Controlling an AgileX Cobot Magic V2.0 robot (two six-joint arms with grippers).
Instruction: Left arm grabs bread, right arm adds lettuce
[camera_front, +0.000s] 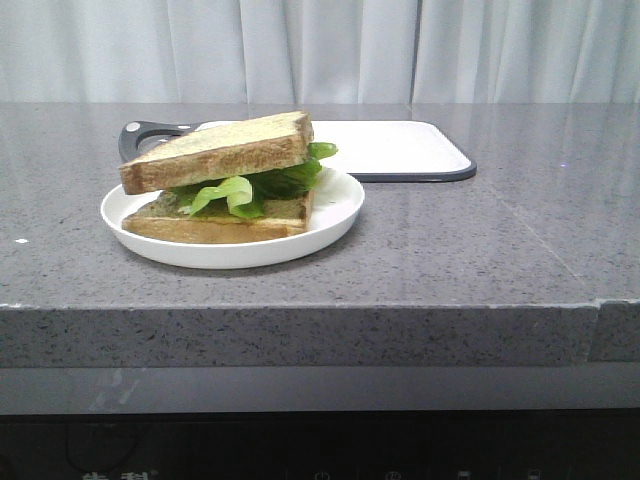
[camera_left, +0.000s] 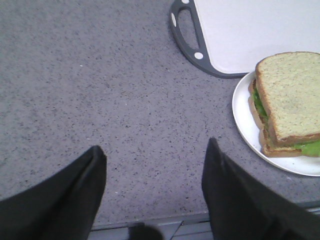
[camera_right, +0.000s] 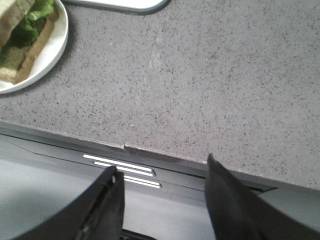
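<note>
Bread (camera_front: 222, 150) sits as the tilted top slice on the lettuce (camera_front: 232, 192), over a second slice, all on the plate (camera_front: 335, 215) in front of the board (camera_front: 400, 148). You should judge it light, stiff at the crust and crumbly in the face; if you lift it, pinch across the crust edges. The leaf looks soft and easily torn. Your left gripper (camera_left: 155, 195) hovers over bare counter (camera_front: 520, 240) beside the plate, fingers apart and empty. Your right gripper (camera_right: 162, 205) hangs at the counter's front edge, also spread, holding nothing.

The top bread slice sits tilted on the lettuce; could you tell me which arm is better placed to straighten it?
Probably the left: its open gripper hovers over the counter beside the plate, while the right gripper hangs off the counter's front edge.
</note>
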